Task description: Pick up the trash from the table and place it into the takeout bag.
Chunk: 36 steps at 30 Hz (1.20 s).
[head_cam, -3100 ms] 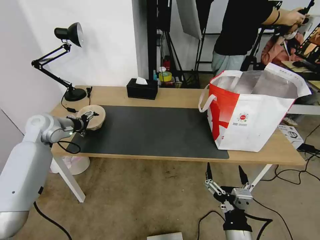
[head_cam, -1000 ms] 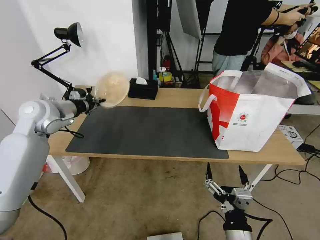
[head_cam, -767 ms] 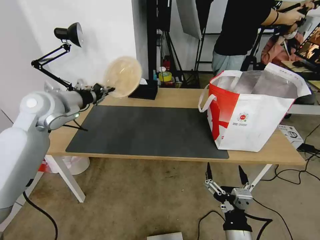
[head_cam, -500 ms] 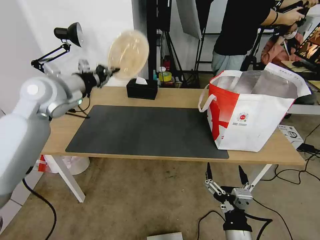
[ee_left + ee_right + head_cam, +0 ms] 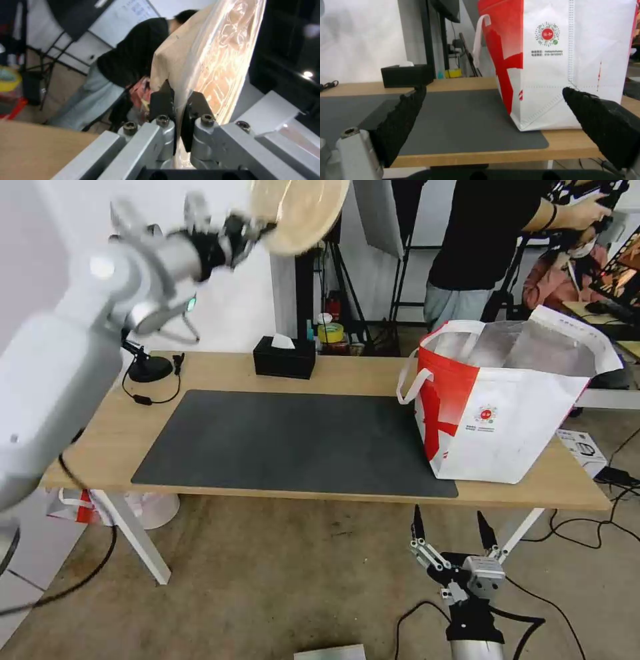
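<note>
Left gripper: my left gripper (image 5: 178, 105) is raised high above the far left part of the worktop, clenched on the rim of the beige pulp bowl (image 5: 303, 207)
Grip detail: in the left wrist view the two dark fingers (image 5: 162, 102) pinch the thin edge of the bowl between them, one on each face
Bowl: it hangs in the air, tipped on its side with its open face turned toward the takeout bag, well clear of the worktop
Takeout bag: the white-and-red takeout bag (image 5: 507, 407) stands upright on the right end of the worktop (image 5: 267, 373), mouth open, foil lining showing, one corner on the dark grey mat (image 5: 293, 443); it is well apart from the bowl
Right gripper: my right gripper (image 5: 450, 533) is parked low in front of the worktop's near edge, below the bag, its fingers spread wide with nothing between them
Other things: a black tissue box (image 5: 285, 357) sits at the far edge of the worktop; the black base of a desk lamp (image 5: 150, 369) sits at the far left corner
</note>
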Tool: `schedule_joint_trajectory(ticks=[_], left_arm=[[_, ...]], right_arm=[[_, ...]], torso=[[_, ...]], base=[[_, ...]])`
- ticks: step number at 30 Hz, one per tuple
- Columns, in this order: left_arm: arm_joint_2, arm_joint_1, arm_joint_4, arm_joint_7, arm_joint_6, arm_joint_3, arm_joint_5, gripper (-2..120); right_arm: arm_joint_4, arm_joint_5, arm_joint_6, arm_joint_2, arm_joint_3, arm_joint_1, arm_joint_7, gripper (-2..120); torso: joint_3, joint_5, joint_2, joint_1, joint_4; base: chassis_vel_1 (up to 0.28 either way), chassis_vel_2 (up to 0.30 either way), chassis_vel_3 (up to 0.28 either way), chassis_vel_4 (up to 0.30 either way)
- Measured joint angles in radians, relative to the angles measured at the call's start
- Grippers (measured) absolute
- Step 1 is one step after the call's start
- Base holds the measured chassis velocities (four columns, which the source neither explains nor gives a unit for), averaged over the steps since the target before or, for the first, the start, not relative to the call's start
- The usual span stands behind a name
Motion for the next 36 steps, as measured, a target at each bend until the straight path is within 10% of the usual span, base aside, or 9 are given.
schedule_joint_trajectory(ticks=[15, 36], left_arm=[[-0.266, -0.190, 0.318, 0.146, -0.024, 0.226, 0.081, 1], [-0.484, -0.229, 0.614, 0.332, 0.082, 0.304, 0.124, 1]], right_arm=[[0.000, 0.000, 0.000, 0.000, 0.000, 0.000, 0.000, 100], [0.000, 0.000, 0.000, 0.000, 0.000, 0.000, 0.000, 100]], torso=[[0.000, 0.0004, 0.000, 0.000, -0.0002], [0.000, 0.0002, 0.000, 0.000, 0.0001]], base=[[0.000, 0.000, 0.000, 0.000], [0.000, 0.000, 0.000, 0.000]])
